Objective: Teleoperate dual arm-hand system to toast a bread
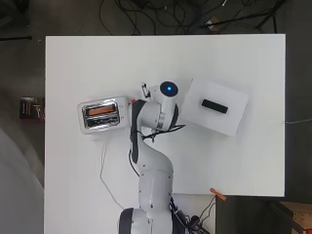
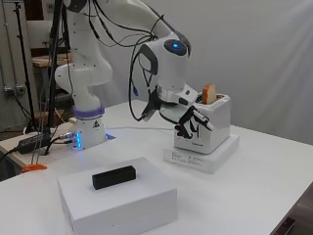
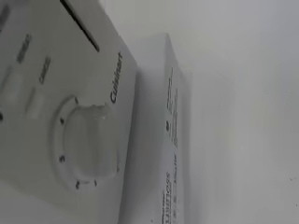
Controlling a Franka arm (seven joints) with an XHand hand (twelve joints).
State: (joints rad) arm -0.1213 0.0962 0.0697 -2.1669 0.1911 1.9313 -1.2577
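White toaster (image 2: 208,125) mid-right of side view, sat on flat white box (image 2: 205,157); in overhead view, left of centre. Bread slice (image 2: 210,93) upright in slot, top poking out above toaster rim; seen as orange strip (image 1: 101,110) from overhead. Hand (image 2: 191,120) just in front of toaster's near face, fingers partly curled, holding nothing; touching toaster or not, can't tell. Wrist view v. close on toaster front: round dial (image 3: 88,144), buttons beside it, dark lever slot (image 3: 79,24) at frame top. Larger white box (image 2: 117,196) in lower left of side view w/ black block (image 2: 113,176) on top, well apart from toaster. White table (image 1: 73,63) under all.
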